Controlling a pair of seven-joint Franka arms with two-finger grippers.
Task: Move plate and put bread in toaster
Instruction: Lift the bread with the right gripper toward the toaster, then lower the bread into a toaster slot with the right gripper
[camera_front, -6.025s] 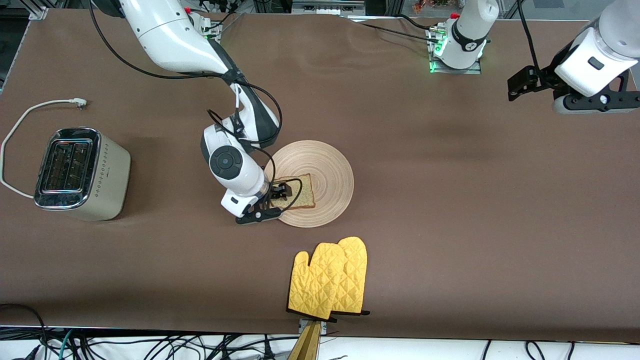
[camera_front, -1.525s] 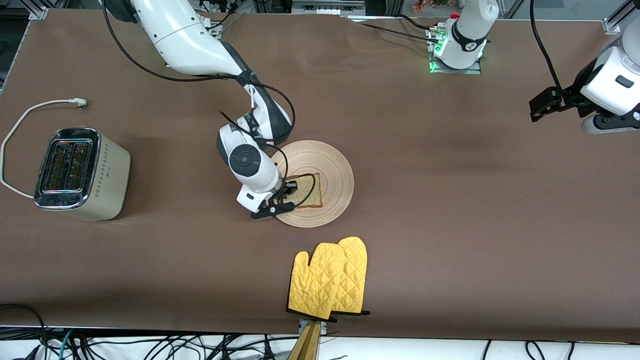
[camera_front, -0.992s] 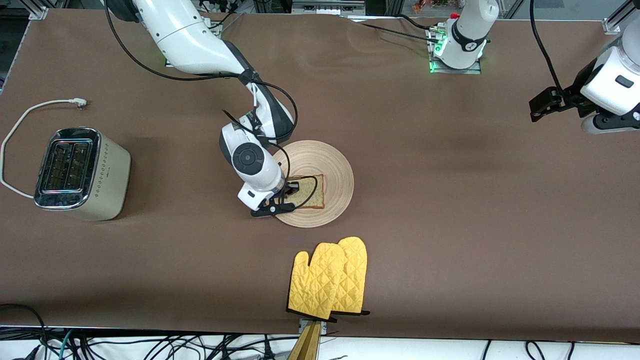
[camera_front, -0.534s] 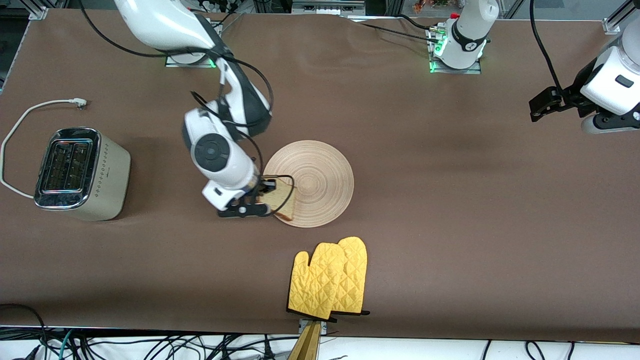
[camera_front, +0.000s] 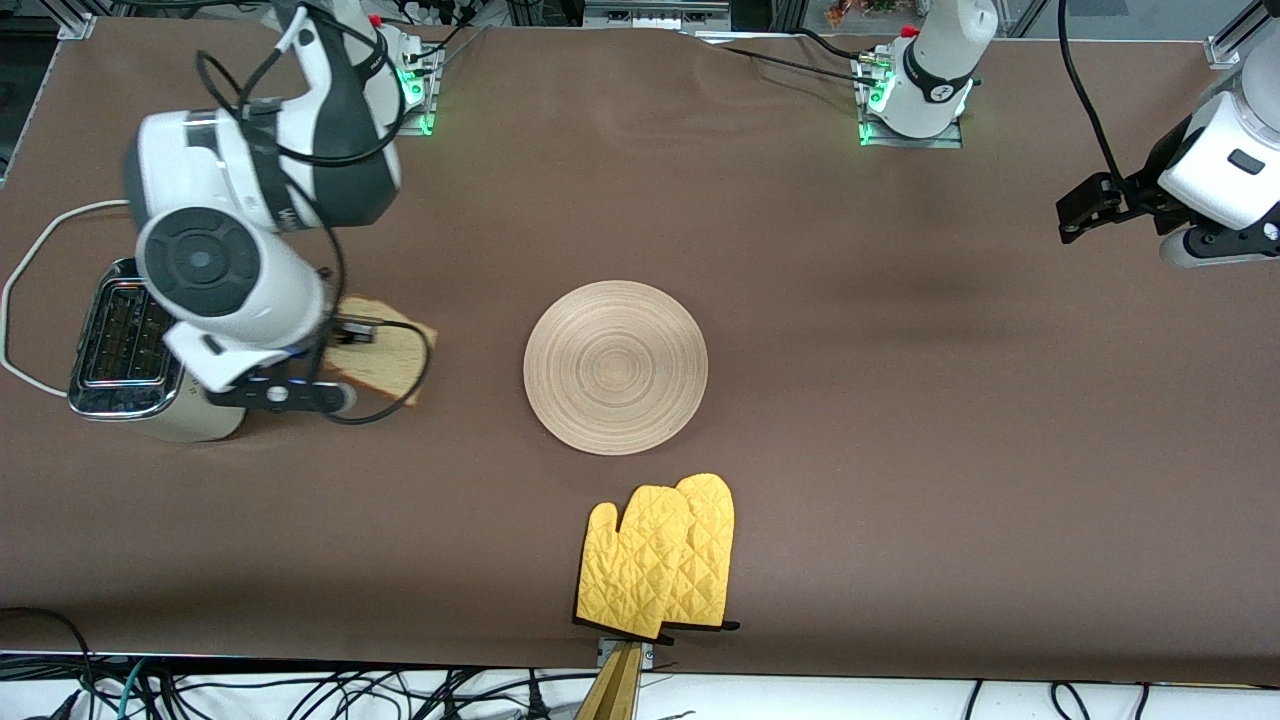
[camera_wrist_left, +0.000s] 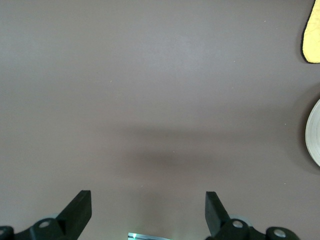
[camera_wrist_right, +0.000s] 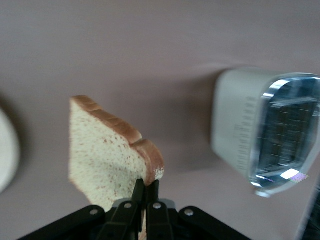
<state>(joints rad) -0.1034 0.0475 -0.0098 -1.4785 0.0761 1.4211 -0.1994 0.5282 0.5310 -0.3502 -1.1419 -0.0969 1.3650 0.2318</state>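
My right gripper (camera_front: 345, 335) is shut on the bread (camera_front: 385, 358), a tan slice with a brown crust, and holds it in the air beside the toaster (camera_front: 150, 350). In the right wrist view the fingers (camera_wrist_right: 146, 192) pinch the slice's (camera_wrist_right: 102, 152) crust edge, with the cream-white, chrome-topped toaster (camera_wrist_right: 260, 135) close by. The light-wood plate (camera_front: 616, 366) lies bare at mid-table. My left gripper (camera_front: 1085, 205) is open and empty, waiting high over the left arm's end of the table; its wrist view (camera_wrist_left: 147, 210) shows bare table and the plate's rim (camera_wrist_left: 314, 132).
A pair of yellow oven mitts (camera_front: 660, 555) lies nearer to the front camera than the plate. The toaster's white cord (camera_front: 60, 225) curls on the table at the right arm's end. The brown table (camera_front: 900, 400) spreads wide between the plate and the left arm.
My right gripper closed on the bread on the plate, lifted it off and carried it toward the toaster. The plate stayed in place. The left arm barely moved.
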